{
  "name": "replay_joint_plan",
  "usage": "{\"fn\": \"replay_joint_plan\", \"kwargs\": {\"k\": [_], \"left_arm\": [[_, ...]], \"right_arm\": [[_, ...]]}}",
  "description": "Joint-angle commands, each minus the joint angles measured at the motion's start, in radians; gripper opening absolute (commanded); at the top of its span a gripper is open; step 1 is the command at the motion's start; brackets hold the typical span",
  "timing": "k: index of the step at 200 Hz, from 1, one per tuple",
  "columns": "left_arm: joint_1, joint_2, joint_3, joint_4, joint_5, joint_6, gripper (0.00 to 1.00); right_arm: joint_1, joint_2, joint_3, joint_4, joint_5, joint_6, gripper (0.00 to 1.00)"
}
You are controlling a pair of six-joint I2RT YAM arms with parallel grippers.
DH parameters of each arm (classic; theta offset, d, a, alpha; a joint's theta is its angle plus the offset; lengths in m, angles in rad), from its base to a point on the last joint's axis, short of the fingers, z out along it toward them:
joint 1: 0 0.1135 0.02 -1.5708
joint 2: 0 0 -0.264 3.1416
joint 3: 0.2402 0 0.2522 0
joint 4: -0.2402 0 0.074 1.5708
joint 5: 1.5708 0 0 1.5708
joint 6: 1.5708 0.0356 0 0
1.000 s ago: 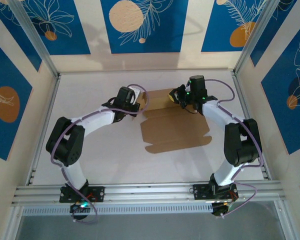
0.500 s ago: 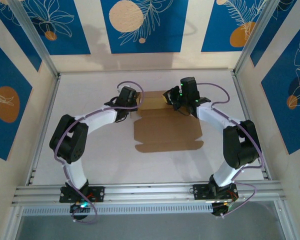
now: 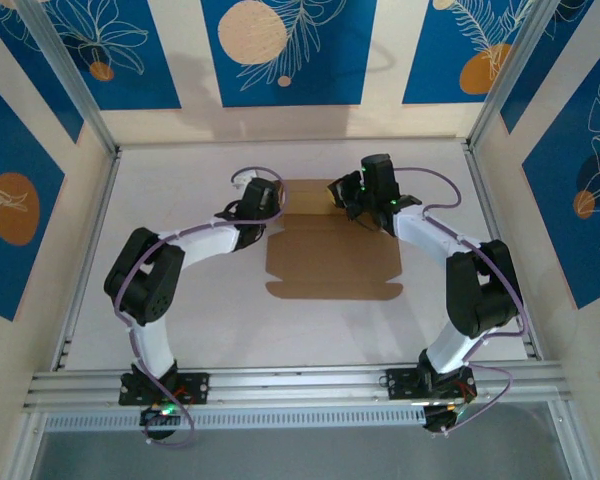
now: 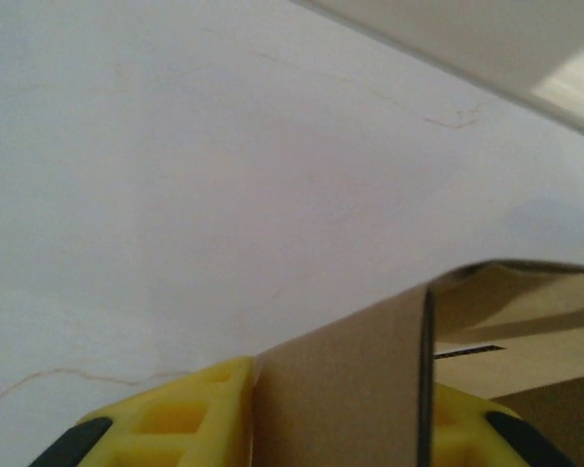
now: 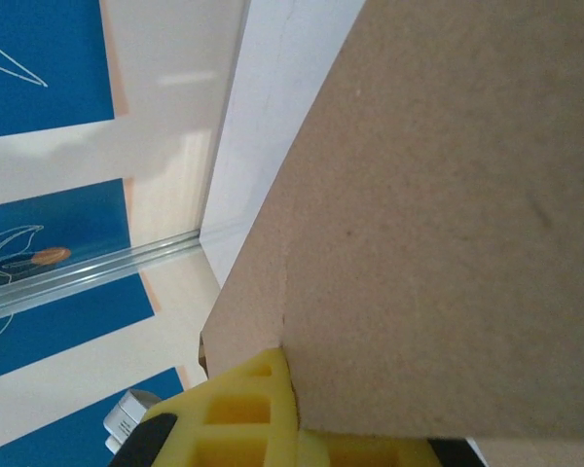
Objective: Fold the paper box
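The paper box (image 3: 330, 265) is a flat brown sheet lying on the white table (image 3: 240, 330), between the two arms, with its far flap (image 3: 305, 192) raised off the surface. The right gripper (image 3: 342, 195) is closed on the flap's right end. In the right wrist view the cardboard lies against a yellow finger (image 5: 243, 409), probably to keep the fold upright. The left gripper (image 3: 270, 208) meets the flap's left end, and in its wrist view cardboard stands between the fingers (image 4: 204, 413). Those jaws are opening. Holding the right end likely keeps the crease straight.
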Motion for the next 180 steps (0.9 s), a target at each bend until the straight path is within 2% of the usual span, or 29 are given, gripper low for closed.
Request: {"fn": "replay_joint_plan", "kwargs": {"k": [1,35,65,88,126,162,180], "left_arm": [[-0.03,0.021,-0.007,0.267,0.148,-0.024,0.29],[-0.03,0.06,-0.015,0.417,0.188,-0.085,0.29],[-0.026,0.041,-0.038,0.435,0.187,-0.069,0.33],[-0.002,-0.022,-0.08,0.396,0.238,0.032,0.45],[0.08,-0.143,-0.138,0.293,0.46,0.167,0.51],[0.129,-0.294,-0.143,0.157,0.67,0.451,0.58],[0.162,-0.367,-0.15,0.096,0.691,0.565,0.61]], "right_arm": [[0.016,0.049,-0.047,-0.119,-0.132,0.065,0.02],[0.027,0.073,-0.043,-0.091,-0.166,0.076,0.01],[0.006,0.073,-0.041,-0.109,-0.163,0.039,0.01],[-0.05,0.077,-0.014,-0.179,-0.178,-0.074,0.0],[-0.146,0.134,0.089,-0.315,-0.246,-0.277,0.0],[-0.19,0.182,0.159,-0.353,-0.332,-0.463,0.0],[-0.202,0.173,0.155,-0.353,-0.322,-0.526,0.0]]}}
